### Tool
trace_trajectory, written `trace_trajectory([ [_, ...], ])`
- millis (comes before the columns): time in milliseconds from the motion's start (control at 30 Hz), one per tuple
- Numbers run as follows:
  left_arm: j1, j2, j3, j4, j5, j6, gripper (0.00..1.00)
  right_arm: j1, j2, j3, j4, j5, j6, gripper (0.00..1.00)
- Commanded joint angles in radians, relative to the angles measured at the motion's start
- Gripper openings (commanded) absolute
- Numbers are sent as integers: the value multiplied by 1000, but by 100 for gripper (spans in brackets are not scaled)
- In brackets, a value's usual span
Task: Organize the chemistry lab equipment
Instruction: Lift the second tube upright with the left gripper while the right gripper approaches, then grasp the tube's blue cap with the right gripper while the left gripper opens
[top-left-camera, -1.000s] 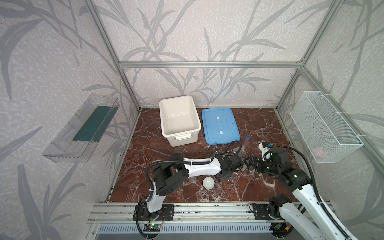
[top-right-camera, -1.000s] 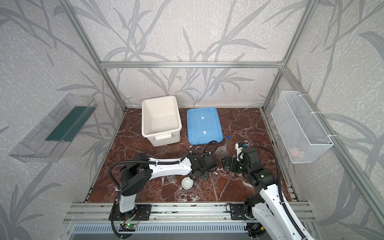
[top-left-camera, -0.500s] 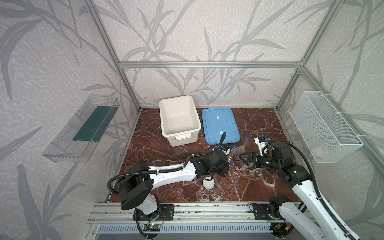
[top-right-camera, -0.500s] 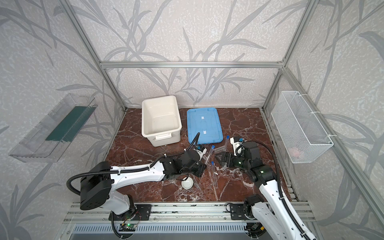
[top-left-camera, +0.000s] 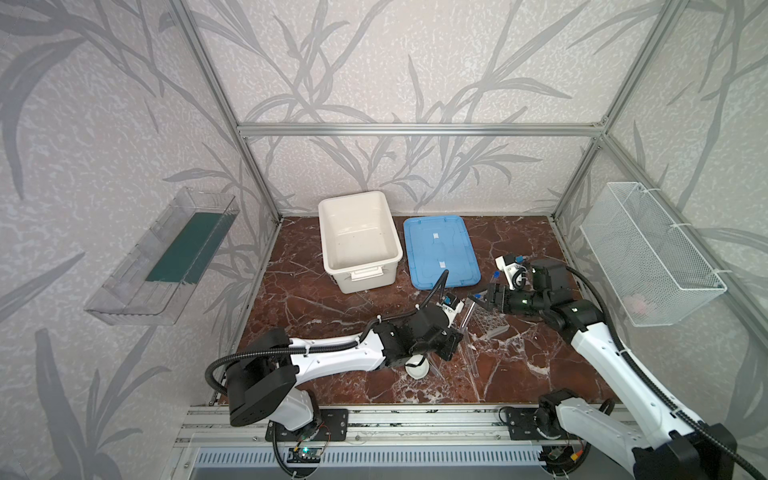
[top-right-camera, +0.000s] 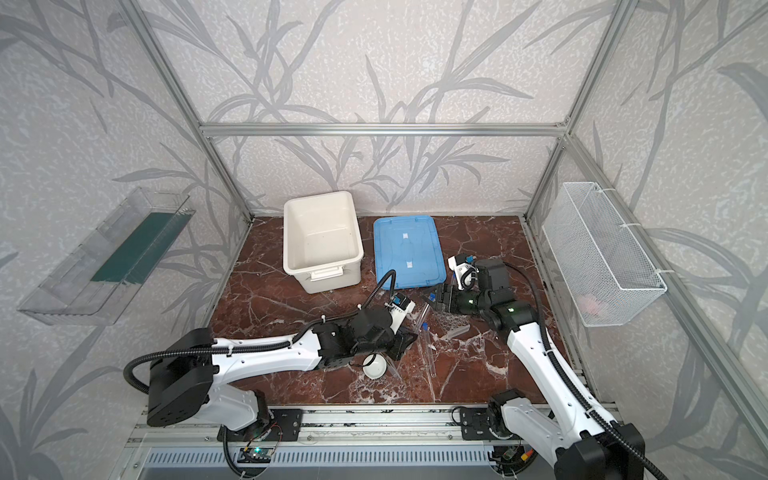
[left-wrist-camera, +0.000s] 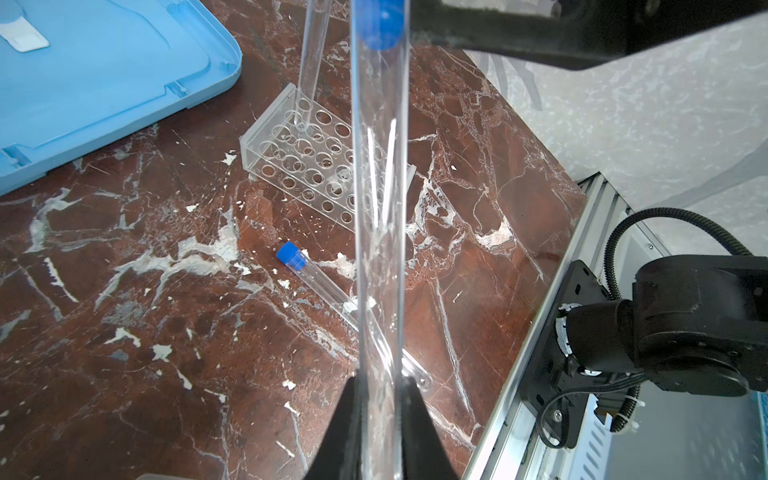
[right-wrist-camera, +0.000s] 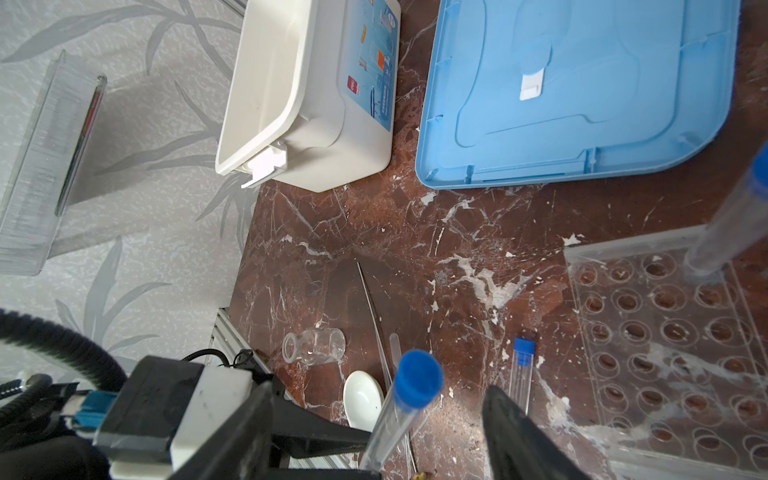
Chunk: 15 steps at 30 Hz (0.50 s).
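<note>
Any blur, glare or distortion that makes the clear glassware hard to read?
Left wrist view: the held test tube sits so close that its cap end is blurred and it warps the tube rack behind. Right wrist view: the racked test tube is soft at the frame edge. Both top views: evenly lit, sharp, but clear pieces barely show against the veined table.

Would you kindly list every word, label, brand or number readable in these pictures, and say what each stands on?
Nothing reads clearly.
Sticker on the tub: printed lines and pictures, too blurred to read.
Red badge on that sticker: white letters, too small to read.
Lid, rack: no writing visible.
</note>
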Motion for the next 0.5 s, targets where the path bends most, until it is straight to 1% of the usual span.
trace_trajectory([
  [0,-5,-43,-20,42,-11,20,16,-1,26,25,0,-41,0,65],
  [100,-4,-52,-23,43,-12,23,16,0,51,25,9,-53,9,57],
  [267,-5,-45,-23,58,0,23,16,5,79,24,20,-57,9,54],
  [367,-7,-28,-11,55,13,24,16,9,90,18,41,-63,17,46],
  [433,-8,-20,-10,55,6,24,16,13,92,17,44,-65,26,43],
  [467,-7,-20,-7,51,4,27,16,14,92,15,49,-67,31,40],
])
